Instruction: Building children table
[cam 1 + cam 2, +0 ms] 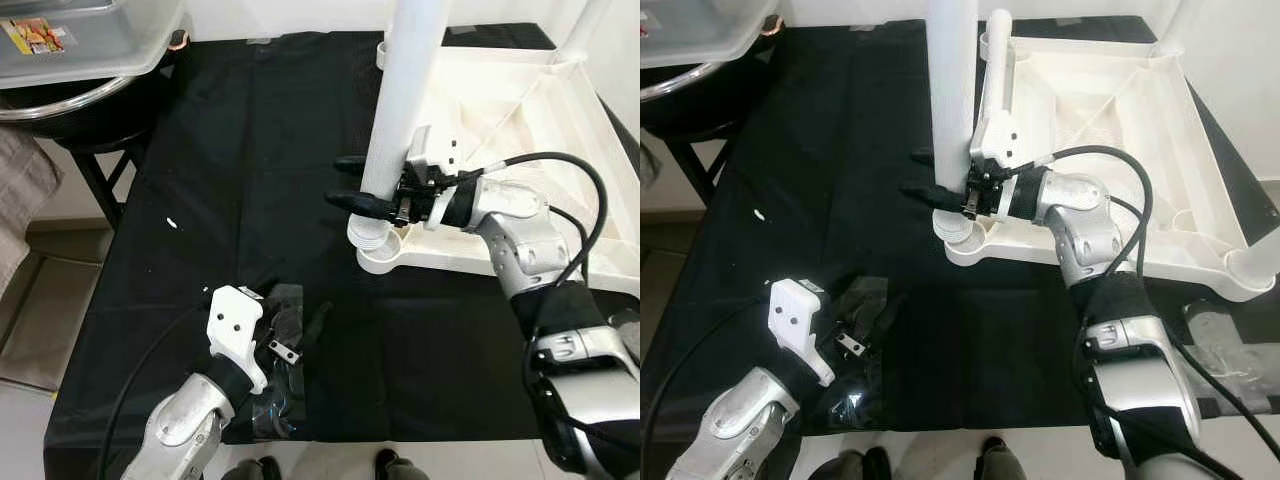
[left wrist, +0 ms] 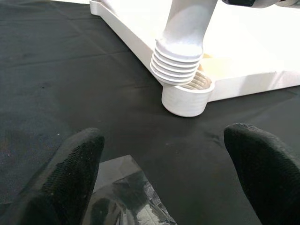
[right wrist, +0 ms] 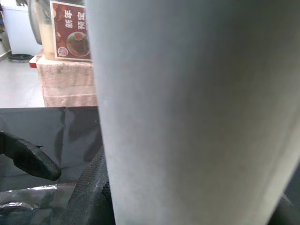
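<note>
The right gripper (image 1: pixel 358 186) clasps the white table leg (image 1: pixel 403 110) just above the upturned tabletop's (image 1: pixel 520 120) near-left corner socket (image 1: pixel 382 255); the left gripper (image 2: pixel 164 187) hovers wide over a plastic bag (image 1: pixel 278 370).

The upturned tabletop (image 1: pixel 560 100) lies on the cloth (image 1: pixel 230 150), to the right. A table leg (image 1: pixel 405 110) is held just above its near-left corner socket (image 1: pixel 385 255). Left of that and nearer lies what may be a plastic bag (image 1: pixel 285 350).
</note>
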Robot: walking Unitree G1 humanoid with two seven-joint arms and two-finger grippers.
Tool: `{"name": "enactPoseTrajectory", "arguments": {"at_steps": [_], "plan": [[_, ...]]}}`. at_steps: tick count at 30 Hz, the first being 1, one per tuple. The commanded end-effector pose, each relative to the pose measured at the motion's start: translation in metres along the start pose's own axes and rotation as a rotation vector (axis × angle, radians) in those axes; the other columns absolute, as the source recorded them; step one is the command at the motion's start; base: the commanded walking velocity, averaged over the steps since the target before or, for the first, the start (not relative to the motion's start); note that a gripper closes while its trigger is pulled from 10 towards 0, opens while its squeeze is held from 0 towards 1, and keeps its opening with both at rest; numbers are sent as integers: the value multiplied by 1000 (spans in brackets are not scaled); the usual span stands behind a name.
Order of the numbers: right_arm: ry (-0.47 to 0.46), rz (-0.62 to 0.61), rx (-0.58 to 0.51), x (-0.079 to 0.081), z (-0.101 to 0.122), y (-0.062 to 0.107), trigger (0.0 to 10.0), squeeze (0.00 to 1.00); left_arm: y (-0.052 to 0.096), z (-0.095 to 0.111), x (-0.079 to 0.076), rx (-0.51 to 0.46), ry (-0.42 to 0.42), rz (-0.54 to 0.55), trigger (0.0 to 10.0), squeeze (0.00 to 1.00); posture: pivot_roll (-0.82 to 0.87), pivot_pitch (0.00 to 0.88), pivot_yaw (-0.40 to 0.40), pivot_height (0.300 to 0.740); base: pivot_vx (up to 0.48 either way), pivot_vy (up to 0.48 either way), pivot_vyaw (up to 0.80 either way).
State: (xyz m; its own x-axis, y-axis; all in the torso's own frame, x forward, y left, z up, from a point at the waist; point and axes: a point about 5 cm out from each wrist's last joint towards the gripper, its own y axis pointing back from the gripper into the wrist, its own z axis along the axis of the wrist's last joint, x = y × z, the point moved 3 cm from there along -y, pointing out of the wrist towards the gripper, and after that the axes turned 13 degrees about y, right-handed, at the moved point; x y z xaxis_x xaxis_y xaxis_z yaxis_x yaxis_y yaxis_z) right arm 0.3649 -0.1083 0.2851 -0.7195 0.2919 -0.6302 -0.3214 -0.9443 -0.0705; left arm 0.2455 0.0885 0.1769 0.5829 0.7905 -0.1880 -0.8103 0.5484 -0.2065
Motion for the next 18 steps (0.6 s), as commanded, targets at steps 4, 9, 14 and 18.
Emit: {"name": "enactPoseTrajectory", "arguments": {"at_steps": [4,9,14,18], "plan": [[-32,36,15,6,-7,3,10000,0,4,-3,0,26,-12,4,10000,0,26,318,17,740,0,0,0],[-67,75,-10,13,-6,5,10000,0,4,-3,1,25,-12,6,10000,0,28,318,17,740,0,0,0],[-95,127,-17,21,-6,11,10000,0,4,-3,1,26,-9,8,10000,0,27,319,19,740,0,0,0],[-101,150,-15,19,-4,15,10000,0,3,-3,1,26,-7,8,10000,0,26,320,21,740,0,0,0]]}}
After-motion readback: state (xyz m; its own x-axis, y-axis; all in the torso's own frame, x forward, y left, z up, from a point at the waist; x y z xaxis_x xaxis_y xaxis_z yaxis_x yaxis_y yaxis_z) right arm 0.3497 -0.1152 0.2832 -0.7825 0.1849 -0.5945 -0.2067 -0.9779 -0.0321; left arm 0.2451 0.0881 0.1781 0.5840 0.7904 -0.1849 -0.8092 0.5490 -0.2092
